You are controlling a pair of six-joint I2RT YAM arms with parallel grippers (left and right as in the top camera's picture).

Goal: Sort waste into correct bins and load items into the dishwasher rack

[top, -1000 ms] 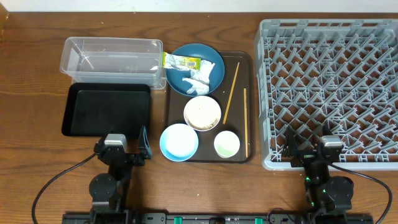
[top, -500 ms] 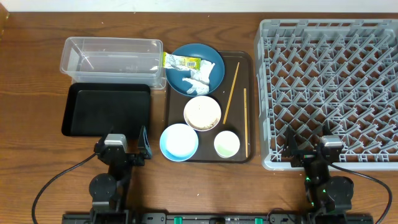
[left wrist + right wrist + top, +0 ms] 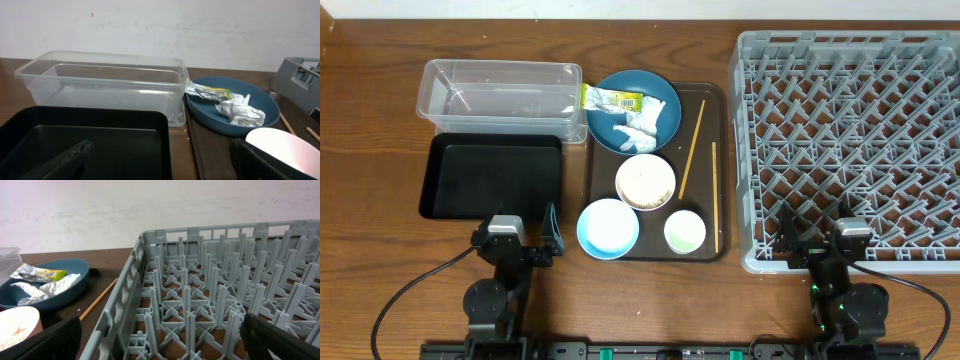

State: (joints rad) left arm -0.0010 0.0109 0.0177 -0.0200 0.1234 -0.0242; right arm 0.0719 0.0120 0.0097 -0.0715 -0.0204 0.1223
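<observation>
**A:** How far along is it?

**B:** Nothing looks done yet, as I read it. Nearest the arms, the left gripper (image 3: 515, 240) and the right gripper (image 3: 848, 245) both stand wide apart, grasping and touching nothing. The left one hangs at the near edge of the black tray (image 3: 490, 180), the right one at the near wall of the dishwasher rack (image 3: 840, 38).

**A:** And the dishes?

**B:** All are on the brown serving tray (image 3: 698, 210). The light blue bowl (image 3: 608, 228) and the pale green cup (image 3: 685, 232) sit at its near side. Behind them is the white bowl (image 3: 619, 180) with rice-like scraps (image 3: 646, 185) in it. The two chopsticks (image 3: 692, 148) lie along the right.

**A:** The waste?

**B:** Farther back, the snack wrapper (image 3: 612, 99) and the crumpled tissue (image 3: 642, 122) lie on the dark blue plate (image 3: 610, 130). The black tray and the clear tub (image 3: 500, 95) beyond it hold nothing, and the rack is bare. All the sorting and loading is left to do.
</observation>
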